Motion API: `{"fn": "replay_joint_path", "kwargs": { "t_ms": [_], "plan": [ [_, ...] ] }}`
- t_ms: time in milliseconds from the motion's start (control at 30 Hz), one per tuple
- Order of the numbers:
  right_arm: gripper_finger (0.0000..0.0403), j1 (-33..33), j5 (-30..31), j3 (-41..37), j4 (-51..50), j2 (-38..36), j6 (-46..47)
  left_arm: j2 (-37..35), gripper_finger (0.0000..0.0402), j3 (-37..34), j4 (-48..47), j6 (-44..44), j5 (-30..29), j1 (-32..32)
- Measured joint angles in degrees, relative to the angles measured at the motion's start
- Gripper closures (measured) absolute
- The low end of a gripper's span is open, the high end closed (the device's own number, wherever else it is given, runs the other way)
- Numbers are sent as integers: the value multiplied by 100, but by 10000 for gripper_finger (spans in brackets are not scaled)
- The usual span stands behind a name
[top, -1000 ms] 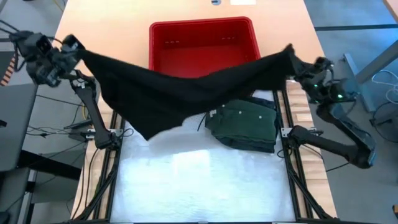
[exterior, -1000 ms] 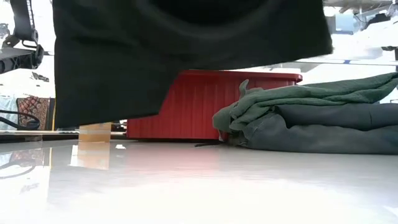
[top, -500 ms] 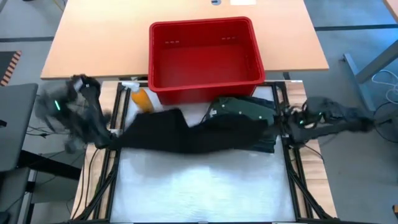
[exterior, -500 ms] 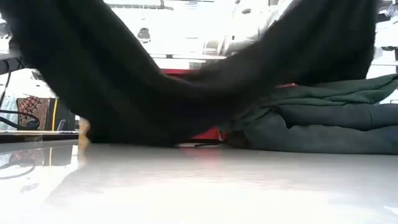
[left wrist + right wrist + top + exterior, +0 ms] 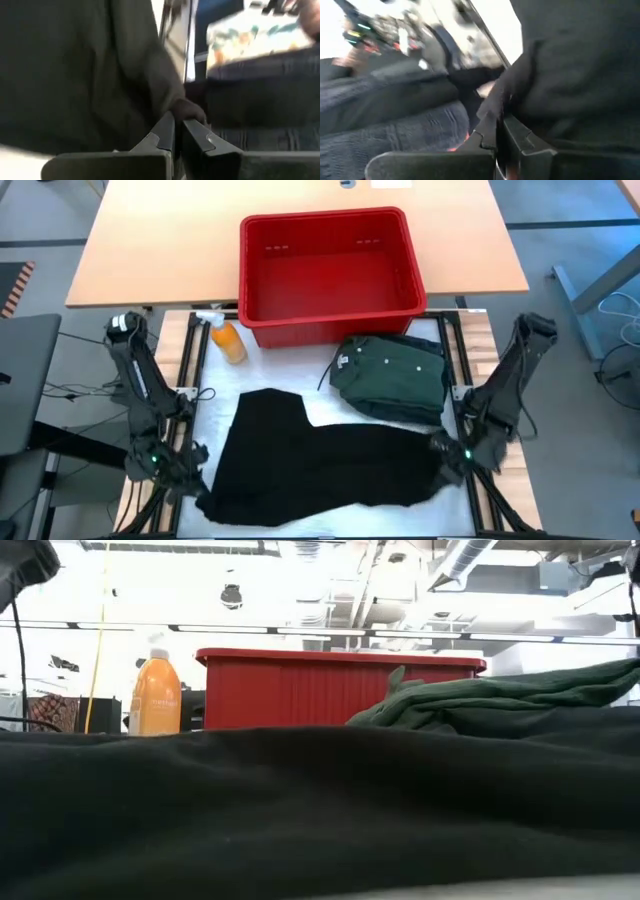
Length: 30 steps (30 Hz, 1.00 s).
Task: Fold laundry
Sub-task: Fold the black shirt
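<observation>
At front of table: black garment [image 5: 330, 470] spread flat, left gripper [image 5: 197, 498] and right gripper [image 5: 440, 455] pinched shut on its front corners; green shirt [image 5: 392, 375] folded behind, near red basket [image 5: 330, 265]; black piece not yet folded

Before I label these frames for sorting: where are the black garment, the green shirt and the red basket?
black garment [image 5: 330, 465], high view, middle of cloth.
green shirt [image 5: 395, 375], high view, folded front.
red basket [image 5: 330, 320], high view, near wall.
</observation>
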Motion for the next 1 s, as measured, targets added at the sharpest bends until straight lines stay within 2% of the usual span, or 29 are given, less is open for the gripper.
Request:
{"fn": "replay_joint_path", "kwargs": {
  "t_ms": [100,233,367,500,667,833,1000],
  "plan": [
    [378,569,-48,-8,310,609,1006,349,402,85,13,-250,764,0],
    [366,1117,-50,-8,623,1285,2035,424,401,107,-64,-403,1415,0],
    [350,1341,15,-3,810,1855,2454,313,401,111,-359,-398,1745,7],
    [329,1372,-243,-8,1107,2288,2435,165,401,116,-803,-460,1816,7],
    [279,1332,-1070,6,1333,2487,2462,99,402,116,-1038,-495,1834,7],
    [222,1336,-1686,27,1393,2339,2509,96,401,118,-1302,-511,1985,9],
    [201,1335,-1885,20,1415,2166,2825,92,401,121,-1607,-540,2245,9]
  ]
}}
